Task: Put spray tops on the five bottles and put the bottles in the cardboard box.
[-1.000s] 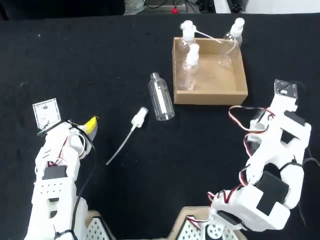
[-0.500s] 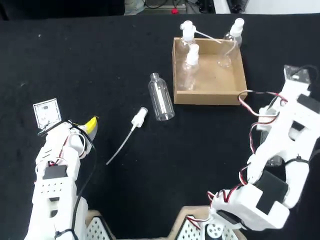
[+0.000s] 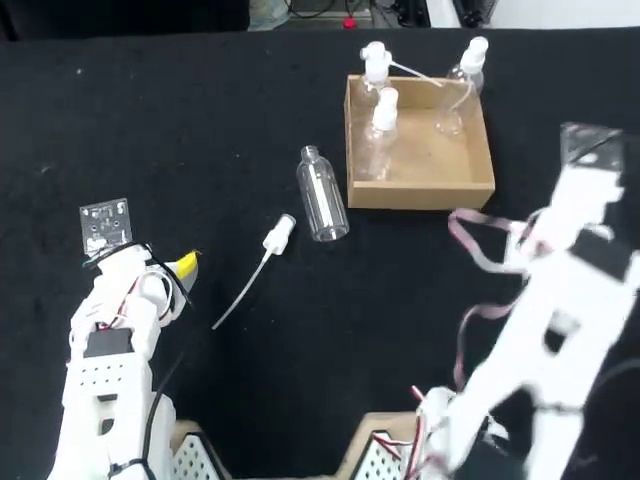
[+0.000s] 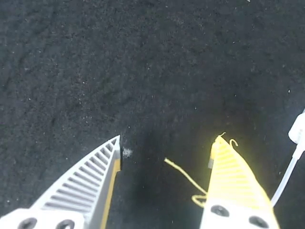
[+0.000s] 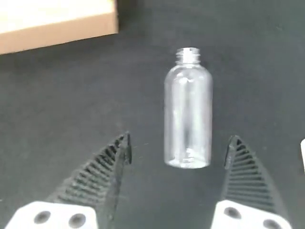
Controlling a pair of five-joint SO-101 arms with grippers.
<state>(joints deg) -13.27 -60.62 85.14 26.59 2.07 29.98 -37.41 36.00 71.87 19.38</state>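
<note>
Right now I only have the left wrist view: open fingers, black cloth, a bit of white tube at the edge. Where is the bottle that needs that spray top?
Observer: An uncapped bottle lies on its side close beside the cardboard box, on your arm's side of it. The loose spray top lies between it and you.
Operator: Is that the last bottle left?
Observer: No. A second uncapped bottle lies in front of the right gripper, in line with the gap between its open fingers and not gripped.
Operator: What's in the box so far?
Observer: The three topped bottles stand inside it.
</note>
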